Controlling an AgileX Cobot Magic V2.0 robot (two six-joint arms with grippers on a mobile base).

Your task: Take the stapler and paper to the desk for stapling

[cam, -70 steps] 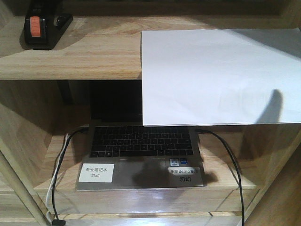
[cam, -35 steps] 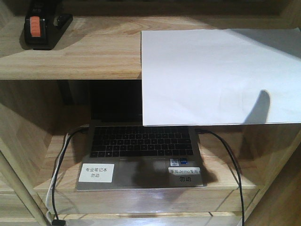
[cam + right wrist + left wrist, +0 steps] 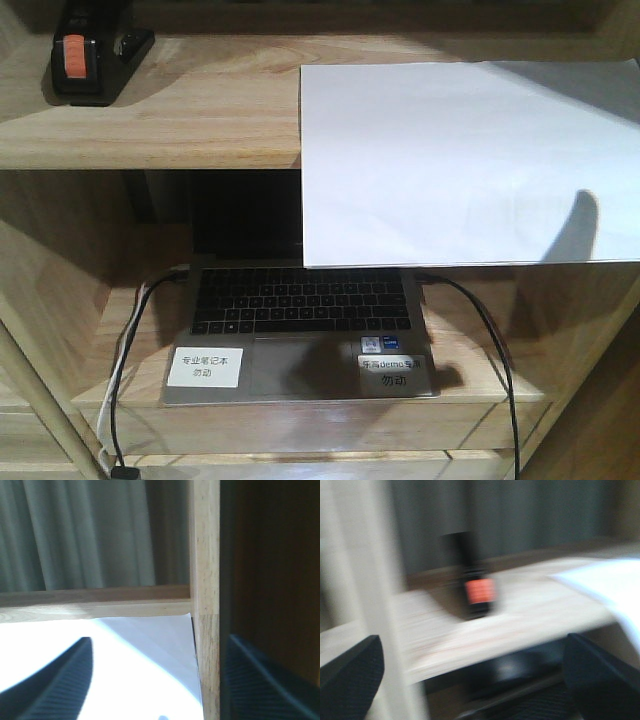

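Observation:
The black stapler (image 3: 85,60) with its orange-red patch lies at the far left of the upper shelf (image 3: 180,120). The white paper (image 3: 460,160) lies on the shelf's right part and overhangs its front edge. In the blurred left wrist view the stapler (image 3: 477,587) stands ahead of my left gripper (image 3: 475,680), which is open and apart from it. My right gripper (image 3: 157,680) is open low over the paper (image 3: 125,670), its right finger (image 3: 265,680) past the shelf's wooden upright (image 3: 205,605). The front view shows neither gripper, only a shadow on the paper. The desk is out of view.
An open laptop (image 3: 300,320) with two white labels sits on the lower shelf, black cables running off both sides. A pale shelf post (image 3: 375,580) stands close on the left of my left gripper. Grey curtain hangs behind the shelf.
The dark shadow on the paper's lower right shifted left, then back right. Stapler and paper have not moved.

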